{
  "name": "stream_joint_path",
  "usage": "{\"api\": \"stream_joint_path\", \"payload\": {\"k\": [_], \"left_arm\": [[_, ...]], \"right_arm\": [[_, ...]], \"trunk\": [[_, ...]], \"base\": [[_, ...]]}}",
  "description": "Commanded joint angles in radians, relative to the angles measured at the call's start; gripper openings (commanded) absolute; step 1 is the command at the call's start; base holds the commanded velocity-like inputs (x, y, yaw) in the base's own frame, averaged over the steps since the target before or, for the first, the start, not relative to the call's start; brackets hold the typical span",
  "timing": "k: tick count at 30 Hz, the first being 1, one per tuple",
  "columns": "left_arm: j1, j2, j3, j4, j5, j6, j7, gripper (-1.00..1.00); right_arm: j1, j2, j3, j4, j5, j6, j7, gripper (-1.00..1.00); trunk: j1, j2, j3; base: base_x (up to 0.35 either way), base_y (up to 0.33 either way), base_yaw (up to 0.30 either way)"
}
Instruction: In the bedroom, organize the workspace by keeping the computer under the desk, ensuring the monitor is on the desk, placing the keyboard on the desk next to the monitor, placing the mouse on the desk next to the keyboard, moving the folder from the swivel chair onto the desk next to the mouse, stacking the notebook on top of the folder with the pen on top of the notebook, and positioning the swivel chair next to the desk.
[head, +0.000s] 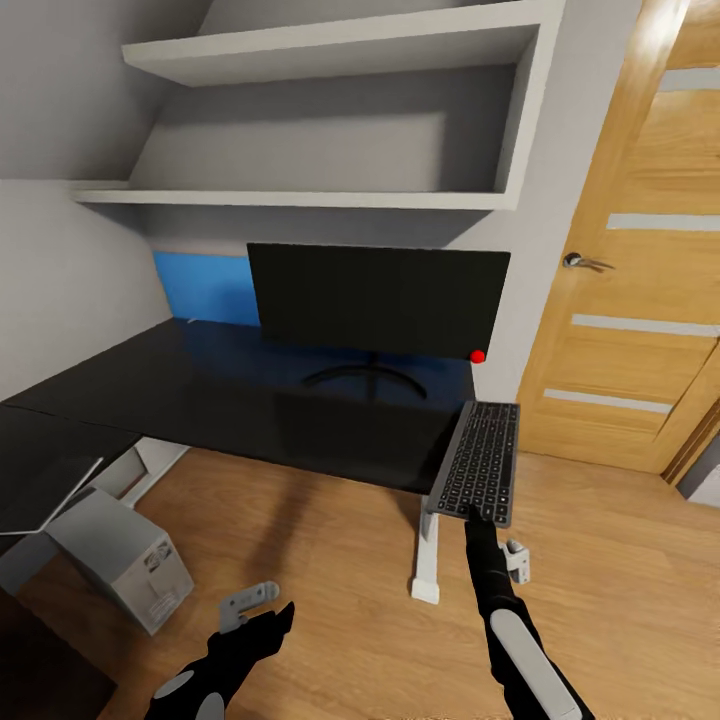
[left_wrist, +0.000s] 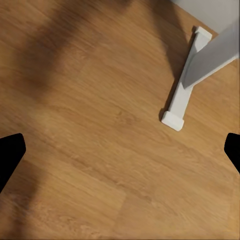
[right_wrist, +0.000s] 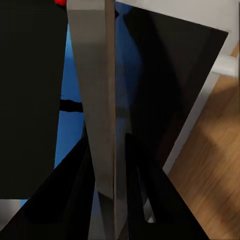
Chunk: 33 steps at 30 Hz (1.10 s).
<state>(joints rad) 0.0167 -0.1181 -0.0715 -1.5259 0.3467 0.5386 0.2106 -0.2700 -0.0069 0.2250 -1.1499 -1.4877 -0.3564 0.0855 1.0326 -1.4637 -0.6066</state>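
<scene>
The black monitor (head: 378, 300) stands on the black desk (head: 200, 390), near its back right. My right gripper (head: 481, 524) is shut on the near end of the dark grey keyboard (head: 482, 458), which sits lengthwise at the desk's right edge, partly past it. In the right wrist view the keyboard (right_wrist: 95, 100) shows edge-on between the fingers (right_wrist: 75, 200). The light grey computer (head: 125, 560) sits on the floor under the desk's left wing. High over the floor, my left gripper (head: 262, 608) is open and holds nothing, its fingertips (left_wrist: 10, 155) wide apart.
A white desk leg (head: 428, 560) stands on the wooden floor just left of my right arm. A wooden door (head: 640, 280) is close on the right. White wall shelves (head: 330, 120) hang over the desk. A blue panel (head: 200, 285) backs the monitor.
</scene>
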Motion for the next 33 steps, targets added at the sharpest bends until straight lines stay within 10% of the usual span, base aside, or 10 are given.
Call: {"api": "stream_joint_path", "payload": {"k": [1,33], "left_arm": [[0.000,0.000,-0.001,-0.002,0.011,0.003,0.009,1.00],[0.000,-0.006,-0.004,-0.004,0.013,0.003,0.007,1.00]], "right_arm": [[0.000,-0.001,0.000,0.003,-0.032,-0.006,-0.032,-1.00],[-0.001,0.002,0.006,0.006,0.000,0.001,0.009,-1.00]], "trunk": [[0.000,0.000,-0.002],[0.000,0.000,-0.009]], "base": [[0.007,0.005,-0.177],[0.000,0.052,-0.032]]}}
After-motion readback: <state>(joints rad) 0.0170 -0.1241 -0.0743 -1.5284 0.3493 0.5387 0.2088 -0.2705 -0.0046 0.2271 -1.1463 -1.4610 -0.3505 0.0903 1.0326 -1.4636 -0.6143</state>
